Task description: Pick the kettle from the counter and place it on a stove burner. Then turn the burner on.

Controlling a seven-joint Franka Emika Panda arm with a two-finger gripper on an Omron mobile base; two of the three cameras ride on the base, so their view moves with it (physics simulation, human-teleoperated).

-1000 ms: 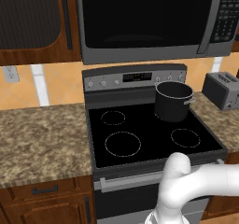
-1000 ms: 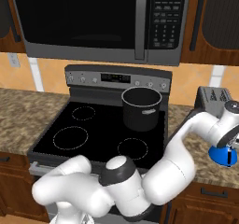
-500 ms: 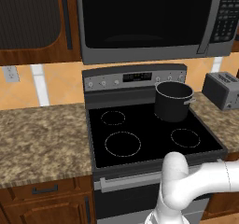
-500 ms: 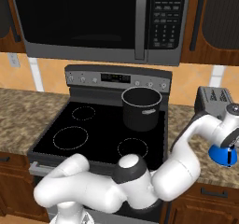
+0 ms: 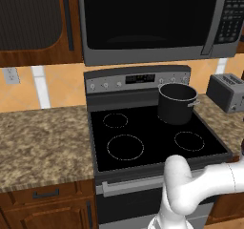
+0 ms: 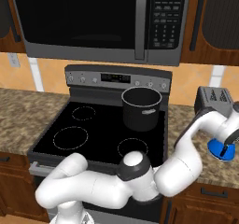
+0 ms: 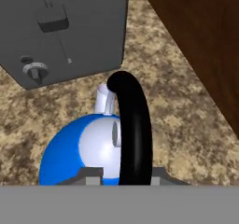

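Note:
The bright-blue kettle (image 6: 219,149) stands on the speckled counter (image 6: 186,125) right of the stove, in front of the toaster. My gripper (image 6: 226,151) hangs over it from above. In the hand view the kettle (image 7: 70,148) sits right under the hand, its black handle (image 7: 133,129) rising between my two fingertips (image 7: 91,177), which stand close on either side of it. My gripper (image 7: 125,177) is shut on the handle. The kettle still rests on the counter (image 7: 186,125). The largest stove burner (image 5: 125,147) (image 6: 71,137) is at the front left of the cooktop, its disc black.
A dark-grey pot (image 5: 176,102) (image 6: 141,107) occupies the back right burner. A grey toaster (image 6: 214,99) (image 7: 65,27) stands just behind the kettle. A brown cabinet side (image 7: 200,41) rises close to the kettle's right. Stove knobs (image 5: 106,84) line the back panel.
The jaws have closed from wide open onto the kettle's handle. The arm's elbow has shifted slightly; the kettle has also shifted slightly, and the pot has not moved.

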